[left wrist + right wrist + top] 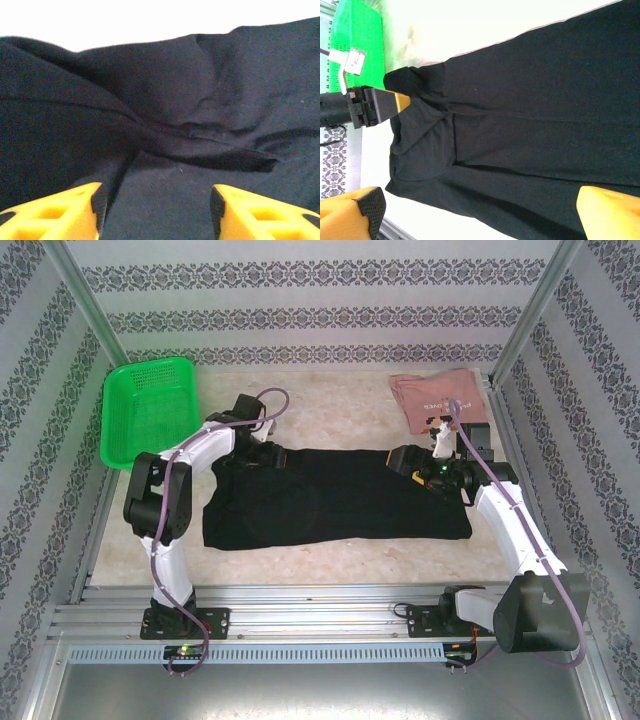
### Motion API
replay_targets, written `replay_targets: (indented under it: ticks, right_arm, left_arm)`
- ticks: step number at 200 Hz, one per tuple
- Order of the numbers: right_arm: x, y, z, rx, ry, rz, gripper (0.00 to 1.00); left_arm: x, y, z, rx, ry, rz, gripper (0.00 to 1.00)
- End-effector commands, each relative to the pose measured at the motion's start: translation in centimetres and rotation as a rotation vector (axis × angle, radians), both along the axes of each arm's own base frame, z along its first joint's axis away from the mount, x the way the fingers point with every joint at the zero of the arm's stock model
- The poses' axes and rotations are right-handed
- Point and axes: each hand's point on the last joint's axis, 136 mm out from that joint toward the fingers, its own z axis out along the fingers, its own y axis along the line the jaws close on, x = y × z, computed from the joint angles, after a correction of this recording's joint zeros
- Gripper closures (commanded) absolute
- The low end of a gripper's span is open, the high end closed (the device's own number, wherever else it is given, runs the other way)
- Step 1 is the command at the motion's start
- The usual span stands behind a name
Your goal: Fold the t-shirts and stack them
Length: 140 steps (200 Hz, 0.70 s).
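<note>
L gripper [156,196] is part open just over the black tee [330,500], gripping nothing. R gripper [480,212] is hanging wide open, empty, above the tee's other end. Black tee's lying spread across the table [330,562]; pink tee [437,400] is sitting at the far-right corner.

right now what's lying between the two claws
The large plain black cloth t-shirt, spread from the left claw to the right claw in the top view.

Black tee [335,498] spread flat; pink tee [438,397] folded behind
</note>
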Motion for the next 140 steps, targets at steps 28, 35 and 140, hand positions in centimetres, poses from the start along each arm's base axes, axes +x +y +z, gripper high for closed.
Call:
replay_targets:
  ticks: [28, 35, 140]
  right_arm:
    - [-0.5, 0.4, -0.1, 0.003, 0.000, 0.029, 0.02]
    - [-0.5, 0.3, -0.1, -0.001, 0.001, 0.029, 0.02]
    - [2.2, -0.2, 0.3, -0.034, -0.010, 0.007, 0.02]
  left_arm:
    - [0.0, 0.0, -1.4, 0.049, 0.030, -0.054, 0.49]
    - [-0.2, -0.1, -1.6, 0.048, 0.048, -0.063, 0.51]
    - [-5.9, -2.9, 1.9, -0.027, -0.027, -0.106, 0.87]
